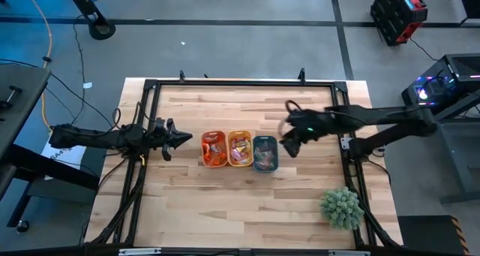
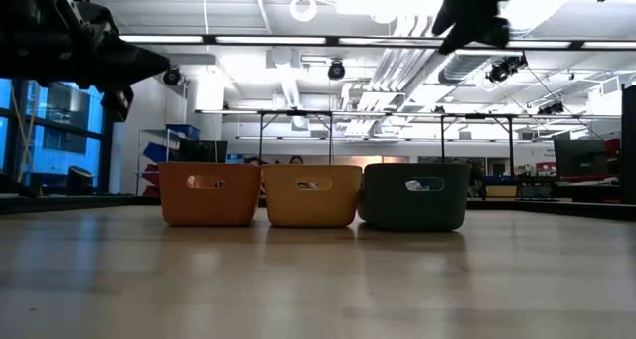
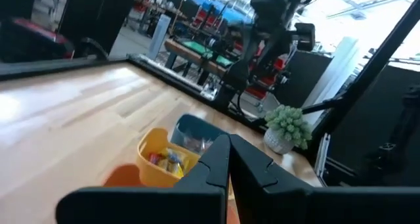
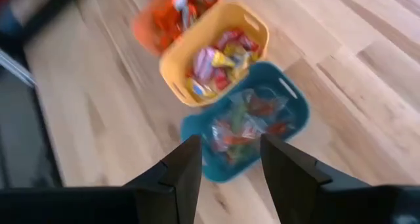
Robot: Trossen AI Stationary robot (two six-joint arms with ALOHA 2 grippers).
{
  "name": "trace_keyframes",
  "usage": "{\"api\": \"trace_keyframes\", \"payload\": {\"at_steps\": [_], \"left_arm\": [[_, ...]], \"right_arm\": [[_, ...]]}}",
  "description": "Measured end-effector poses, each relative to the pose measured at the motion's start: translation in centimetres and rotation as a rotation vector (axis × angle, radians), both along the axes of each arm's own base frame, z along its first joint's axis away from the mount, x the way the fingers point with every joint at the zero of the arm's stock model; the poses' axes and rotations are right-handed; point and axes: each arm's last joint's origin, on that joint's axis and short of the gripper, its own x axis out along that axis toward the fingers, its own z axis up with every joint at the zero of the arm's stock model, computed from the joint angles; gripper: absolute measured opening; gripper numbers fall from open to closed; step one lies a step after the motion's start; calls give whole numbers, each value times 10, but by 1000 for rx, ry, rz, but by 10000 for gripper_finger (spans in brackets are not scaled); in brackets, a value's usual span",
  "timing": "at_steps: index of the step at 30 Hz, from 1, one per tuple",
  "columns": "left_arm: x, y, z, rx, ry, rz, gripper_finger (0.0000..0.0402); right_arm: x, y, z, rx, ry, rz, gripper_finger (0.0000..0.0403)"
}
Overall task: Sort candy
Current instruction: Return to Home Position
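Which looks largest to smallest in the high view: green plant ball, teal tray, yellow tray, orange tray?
1. green plant ball, clearly largest.
2. teal tray, yellow tray and orange tray look alike in size, so I can't rank them.

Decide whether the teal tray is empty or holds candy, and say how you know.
Not empty: candy in clear and coloured wrappers covers the floor of the teal tray.

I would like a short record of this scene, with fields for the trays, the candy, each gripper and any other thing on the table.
trays: orange tray, yellow tray, teal tray, side by side in one row
candy: wrapped pieces in all three trays
left gripper: raised, left of the orange tray, jaws shut
right gripper: raised by the teal tray, jaws open, holding nothing
other: plant ball near the table's right edge
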Motion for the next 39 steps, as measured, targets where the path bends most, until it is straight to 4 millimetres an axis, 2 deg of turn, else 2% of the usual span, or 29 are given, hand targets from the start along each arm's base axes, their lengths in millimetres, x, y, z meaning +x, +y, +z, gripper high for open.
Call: {"api": "trace_keyframes", "payload": {"at_steps": [5,12,14,18,19,23,30,39], "left_arm": [[0,1,1,56,2,19,0],[-1,1,1,75,4,30,0],[-1,1,1,75,6,30,0],[-1,1,1,75,6,30,0],[-1,1,1,75,6,30,0],[-1,1,1,75,6,30,0],[-1,1,0,76,11,29,0],[-1,1,1,75,1,28,0]], "right_arm": [[-35,13,-7,53,-164,-123,151],[-67,24,-42,75,-282,-186,140],[-71,25,-55,85,-323,-176,116],[-75,23,-81,88,-439,-143,26],[-75,22,-86,77,-479,-130,14],[-76,8,-102,2,-625,-143,11],[-84,-13,-115,-141,-717,-70,1],[-94,-17,-141,-198,-840,-6,0]]}}
